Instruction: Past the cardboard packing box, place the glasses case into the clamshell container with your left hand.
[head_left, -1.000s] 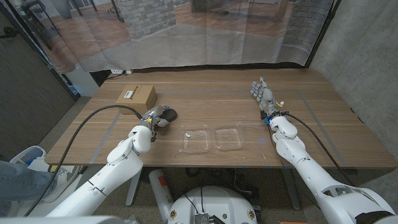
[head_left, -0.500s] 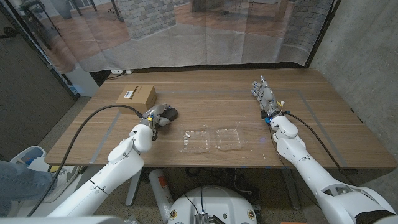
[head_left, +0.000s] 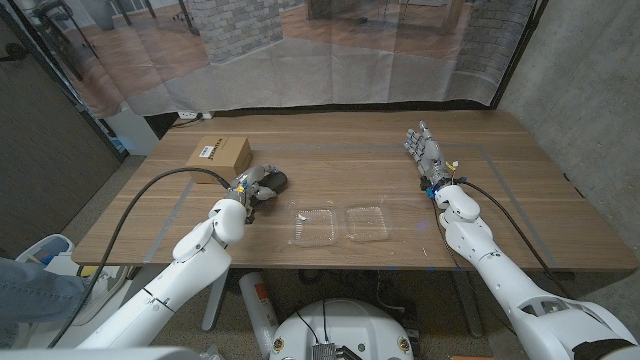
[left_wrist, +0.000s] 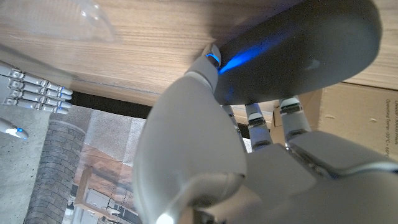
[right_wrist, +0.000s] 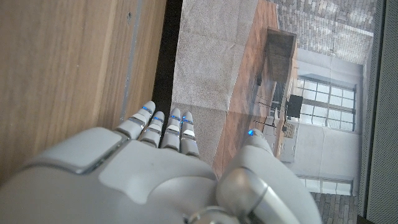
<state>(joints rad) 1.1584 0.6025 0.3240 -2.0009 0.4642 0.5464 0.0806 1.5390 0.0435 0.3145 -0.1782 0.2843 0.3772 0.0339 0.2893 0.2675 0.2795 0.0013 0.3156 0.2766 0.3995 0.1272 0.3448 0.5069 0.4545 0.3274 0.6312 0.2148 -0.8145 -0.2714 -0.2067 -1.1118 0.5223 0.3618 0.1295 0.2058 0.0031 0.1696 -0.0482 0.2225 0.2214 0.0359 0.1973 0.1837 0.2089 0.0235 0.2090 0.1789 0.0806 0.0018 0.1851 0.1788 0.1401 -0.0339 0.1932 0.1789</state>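
The dark oval glasses case (head_left: 273, 180) lies just right of the cardboard packing box (head_left: 222, 154), held by my left hand (head_left: 252, 190). In the left wrist view my fingers (left_wrist: 249, 118) wrap the case (left_wrist: 298, 56) from below, and the box (left_wrist: 364, 106) stands close beside it. I cannot tell whether the case is off the wood. The clear clamshell container (head_left: 340, 224) lies open in two halves to the right of the case, near the front edge. My right hand (head_left: 426, 153) stands at the right with straight fingers, holding nothing.
The wooden table (head_left: 340, 150) runs wide between the two hands. A cloth printed with a room scene hangs behind the far edge. A corner of the clamshell (left_wrist: 90, 18) and the right hand's fingers (left_wrist: 34, 93) show in the left wrist view.
My left hand has shifted the glasses case slightly away from me and to the right. The right arm, box and clamshell have not moved.
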